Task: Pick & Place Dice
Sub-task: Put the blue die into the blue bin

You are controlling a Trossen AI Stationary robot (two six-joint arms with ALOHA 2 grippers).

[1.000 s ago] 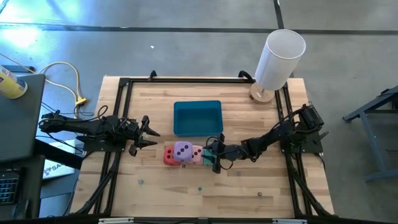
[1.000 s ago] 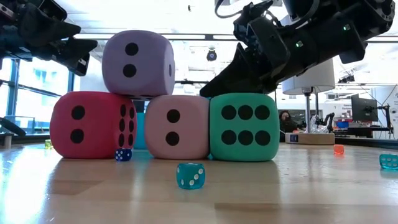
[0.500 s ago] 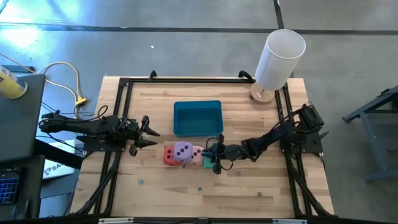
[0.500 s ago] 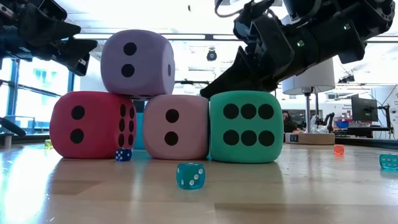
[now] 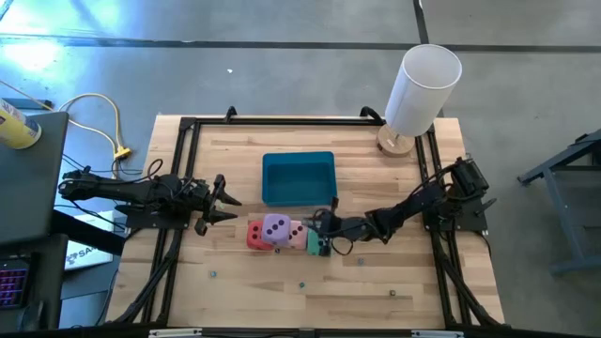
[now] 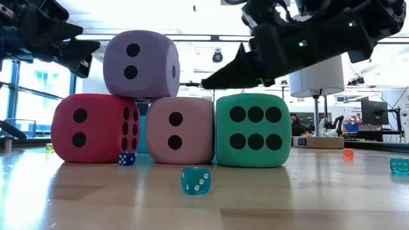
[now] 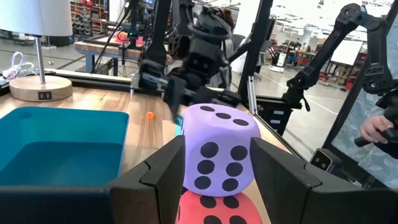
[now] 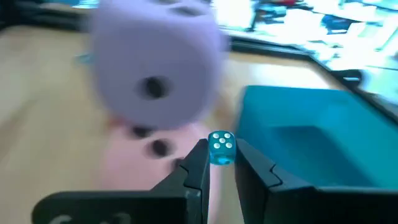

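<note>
pinching a tiny die above the big dice

sitting nearest the bench's front edge in the low view is a small teal die [image 6: 195, 180], alone on the wood ahead of the row of big foam dice. behind it the red die [image 6: 94, 128], the pink die [image 6: 181, 130] and the teal die [image 6: 250, 130] stand side by side, touching, about midway across the bench; the purple die [image 6: 141, 64] rests on top, straddling the red and pink ones. a little blue die [image 6: 126, 158] lies against the foot of the red one.

the right gripper [image 8: 221, 163] hangs just over the teal die's top, near the pink one, its fingers drawn narrow on a tiny teal die [image 8: 221, 148] held between the tips, with the purple die just beyond it. the left gripper [image 5: 228, 201] waits near the bench's left edge, apart from the red die, its fingers [image 7: 283, 171] standing partly apart with nothing between them.

farther back the blue tray [image 5: 299, 177] sits just behind the row, toward the middle of the bench. a white lamp [image 5: 420, 91] stands at the far right corner.
</note>
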